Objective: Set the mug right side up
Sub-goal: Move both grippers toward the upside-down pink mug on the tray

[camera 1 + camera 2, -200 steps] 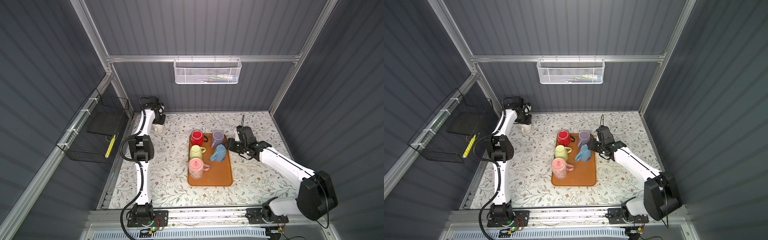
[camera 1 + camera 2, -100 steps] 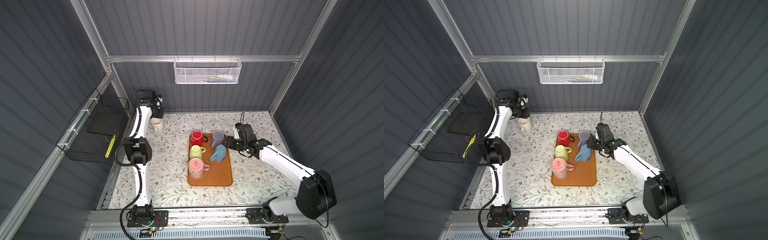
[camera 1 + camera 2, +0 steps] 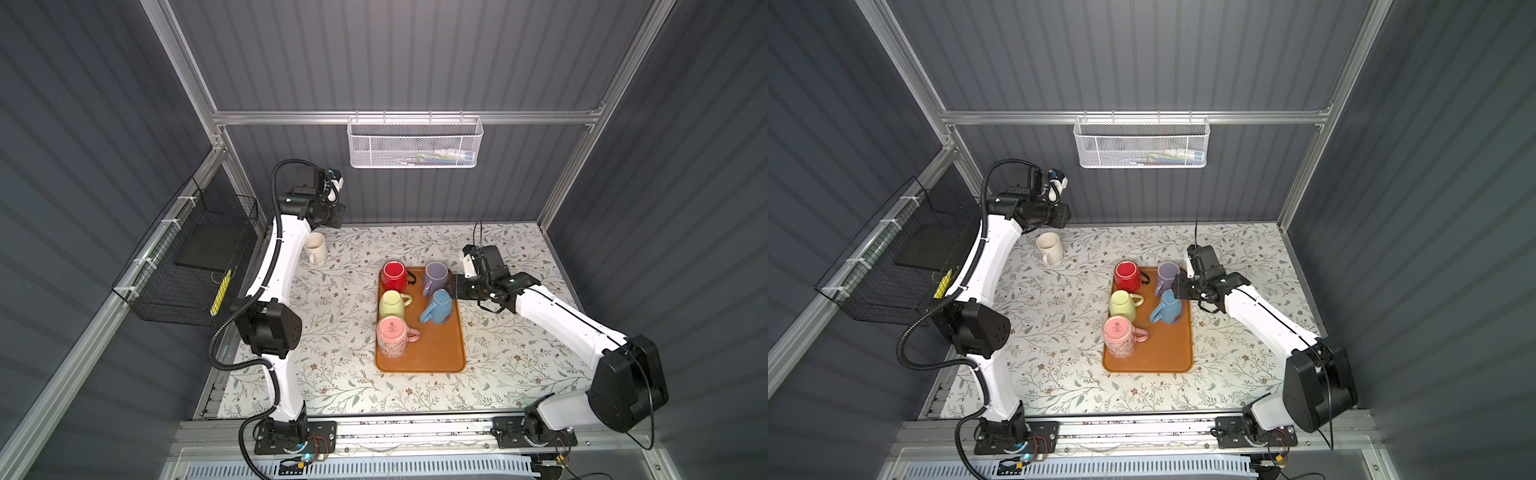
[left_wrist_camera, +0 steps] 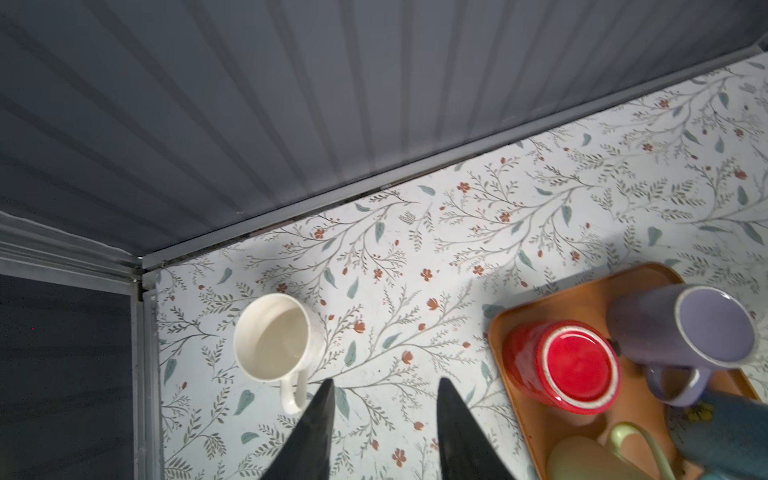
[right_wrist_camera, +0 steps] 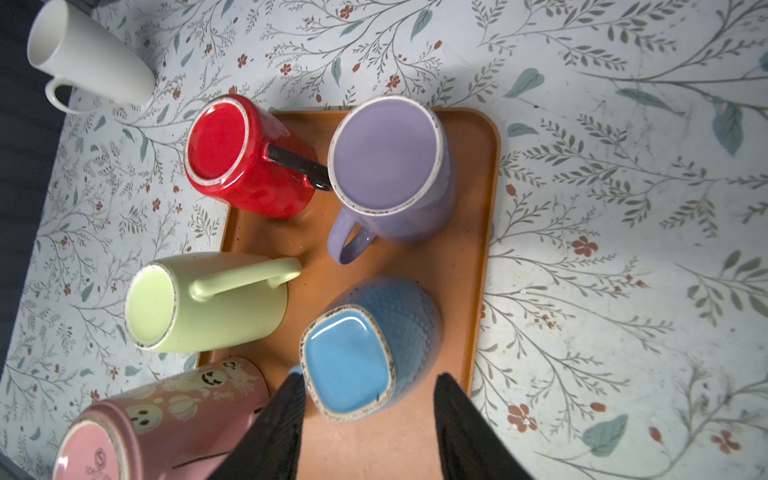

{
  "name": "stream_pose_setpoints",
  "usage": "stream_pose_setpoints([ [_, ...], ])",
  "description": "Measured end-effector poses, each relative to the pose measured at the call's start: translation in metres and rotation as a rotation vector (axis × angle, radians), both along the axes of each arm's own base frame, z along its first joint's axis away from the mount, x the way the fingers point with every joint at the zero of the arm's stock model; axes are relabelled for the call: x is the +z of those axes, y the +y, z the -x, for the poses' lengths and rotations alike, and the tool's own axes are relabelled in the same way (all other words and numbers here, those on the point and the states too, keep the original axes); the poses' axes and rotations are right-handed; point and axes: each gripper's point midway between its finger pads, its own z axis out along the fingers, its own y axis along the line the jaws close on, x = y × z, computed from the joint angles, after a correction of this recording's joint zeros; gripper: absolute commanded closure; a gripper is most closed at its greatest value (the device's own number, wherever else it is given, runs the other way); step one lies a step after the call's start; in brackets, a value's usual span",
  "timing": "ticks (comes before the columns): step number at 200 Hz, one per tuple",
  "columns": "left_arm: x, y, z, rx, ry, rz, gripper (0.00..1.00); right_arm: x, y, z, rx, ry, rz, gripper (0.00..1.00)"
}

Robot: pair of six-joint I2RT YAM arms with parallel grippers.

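A cream mug [image 3: 316, 247] [image 4: 272, 338] stands upright on the table at the far left, mouth up. My left gripper [image 3: 337, 216] [image 4: 384, 380] hangs open and empty above it, near the back wall. On the orange tray [image 3: 432, 353] [image 5: 469, 249] stand red [image 5: 232, 153], purple [image 5: 386, 158], green [image 5: 199, 303], pink [image 5: 166, 415] and blue [image 3: 438, 307] [image 5: 357, 357] mugs, all bottom up. My right gripper [image 3: 457, 286] [image 5: 372, 378] is open at the tray's right edge, its fingers above and to the right of the blue mug and clear of it.
A white mesh basket [image 3: 415, 143] hangs on the back wall and a black wire basket [image 3: 187, 266] on the left wall. The mugs stand close together on the tray. The floral table [image 3: 345, 374] surrounds the tray.
My left gripper has let go of the cream mug and risen away from it toward the back wall. The right gripper has edged slightly toward the mugs.
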Motion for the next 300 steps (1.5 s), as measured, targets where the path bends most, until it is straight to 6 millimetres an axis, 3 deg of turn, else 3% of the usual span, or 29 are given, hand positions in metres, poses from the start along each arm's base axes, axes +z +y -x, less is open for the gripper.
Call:
stream_pose_setpoints([
  [39, -0.024, -0.024, 0.050, -0.046, 0.060, -0.001, 0.60, 0.009, 0.009, 0.004, 0.113, -0.044, 0.082, 0.44],
  [67, -0.021, -0.038, 0.086, -0.089, 0.058, 0.008, 0.61, 0.008, 0.021, 0.015, 0.221, -0.065, 0.134, 0.44],
  [83, -0.021, -0.049, 0.111, -0.133, 0.043, 0.013, 0.61, 0.007, 0.033, 0.024, 0.293, -0.076, 0.160, 0.44],
  [115, -0.038, -0.069, 0.171, -0.261, 0.067, 0.062, 0.61, 0.007, 0.063, 0.040, 0.408, -0.082, 0.189, 0.44],
  [134, -0.048, -0.068, 0.195, -0.286, 0.091, 0.097, 0.62, -0.002, 0.071, 0.042, 0.428, -0.063, 0.200, 0.45],
  [192, -0.082, -0.084, 0.243, -0.310, 0.196, 0.213, 0.64, -0.031, 0.080, 0.047, 0.448, 0.009, 0.229, 0.46],
  [223, -0.096, -0.094, 0.264, -0.313, 0.253, 0.252, 0.65, -0.034, 0.085, 0.052, 0.466, 0.016, 0.222, 0.46],
  [300, -0.124, -0.106, 0.289, -0.293, 0.331, 0.275, 0.68, -0.048, 0.092, 0.072, 0.519, 0.028, 0.261, 0.47],
])
